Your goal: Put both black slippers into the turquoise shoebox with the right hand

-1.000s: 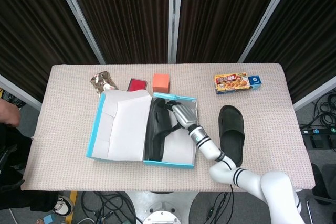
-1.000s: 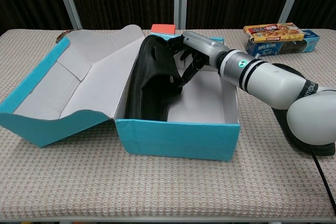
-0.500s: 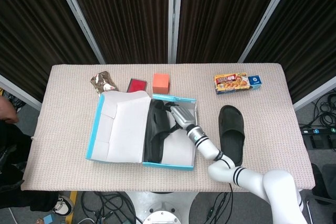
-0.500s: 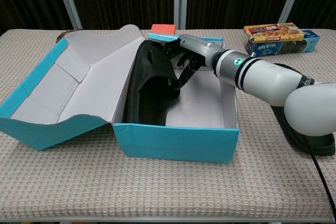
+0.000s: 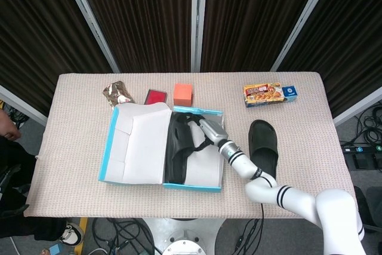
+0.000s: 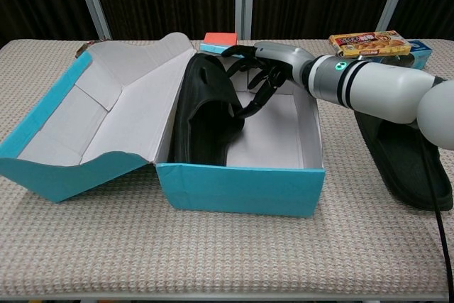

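The right hand [image 6: 264, 69] hangs inside the turquoise shoebox [image 6: 241, 188], fingers spread and empty, beside one black slipper [image 6: 202, 115] propped on edge.

Place: a robot test lab — staged.
Signs: dark curtains [image 5: 149, 16] behind the table [image 5: 310, 147]; loose cables [image 5: 128, 231] on the floor below it.

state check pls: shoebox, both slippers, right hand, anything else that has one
turquoise shoebox: open, lid folded back to its left.
slipper in box: on edge against the box's left wall.
second slipper: flat on the table, right of the box.
right hand: over the box, fingers spread; whether they touch the slipper is unclear.
curry box: closed, lying flat.
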Action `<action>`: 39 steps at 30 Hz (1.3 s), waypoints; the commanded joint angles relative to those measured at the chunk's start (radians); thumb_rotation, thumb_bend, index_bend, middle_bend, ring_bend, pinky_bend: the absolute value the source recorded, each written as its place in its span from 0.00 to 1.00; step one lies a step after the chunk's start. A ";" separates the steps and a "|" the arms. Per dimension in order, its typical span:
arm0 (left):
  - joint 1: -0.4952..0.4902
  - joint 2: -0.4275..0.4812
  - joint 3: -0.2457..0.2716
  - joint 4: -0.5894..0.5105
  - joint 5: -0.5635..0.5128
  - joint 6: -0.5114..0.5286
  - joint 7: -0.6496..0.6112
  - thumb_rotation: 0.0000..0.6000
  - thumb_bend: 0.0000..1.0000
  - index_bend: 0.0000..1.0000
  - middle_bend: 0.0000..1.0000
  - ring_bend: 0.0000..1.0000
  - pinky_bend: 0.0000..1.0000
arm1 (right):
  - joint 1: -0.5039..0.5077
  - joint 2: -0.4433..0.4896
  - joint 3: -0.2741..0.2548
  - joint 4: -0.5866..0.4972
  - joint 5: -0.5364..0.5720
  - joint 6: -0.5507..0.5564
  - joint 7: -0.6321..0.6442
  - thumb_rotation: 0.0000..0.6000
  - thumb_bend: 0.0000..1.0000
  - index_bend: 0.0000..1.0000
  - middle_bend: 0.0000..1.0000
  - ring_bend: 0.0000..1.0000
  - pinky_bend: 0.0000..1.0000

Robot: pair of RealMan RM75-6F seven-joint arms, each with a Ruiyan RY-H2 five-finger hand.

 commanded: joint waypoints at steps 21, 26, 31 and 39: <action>-0.004 0.041 -0.007 -0.093 0.003 0.021 0.064 1.00 0.00 0.09 0.16 0.05 0.08 | -0.146 0.374 0.025 -0.498 0.085 0.149 -0.114 1.00 0.00 0.03 0.17 0.00 0.21; -0.009 0.045 -0.009 -0.104 0.007 0.021 0.076 1.00 0.00 0.09 0.16 0.05 0.08 | -0.221 0.482 0.033 -0.599 0.027 0.238 -0.073 1.00 0.00 0.03 0.18 0.01 0.21; -0.012 0.044 -0.007 -0.113 0.010 0.019 0.086 1.00 0.00 0.09 0.16 0.05 0.08 | -0.284 0.601 0.015 -0.630 0.009 0.272 -0.063 1.00 0.00 0.03 0.18 0.01 0.22; -0.010 0.047 -0.008 -0.117 0.011 0.028 0.089 1.00 0.00 0.09 0.16 0.05 0.08 | -0.333 0.685 -0.034 -0.543 0.012 0.268 -0.088 1.00 0.00 0.03 0.18 0.01 0.22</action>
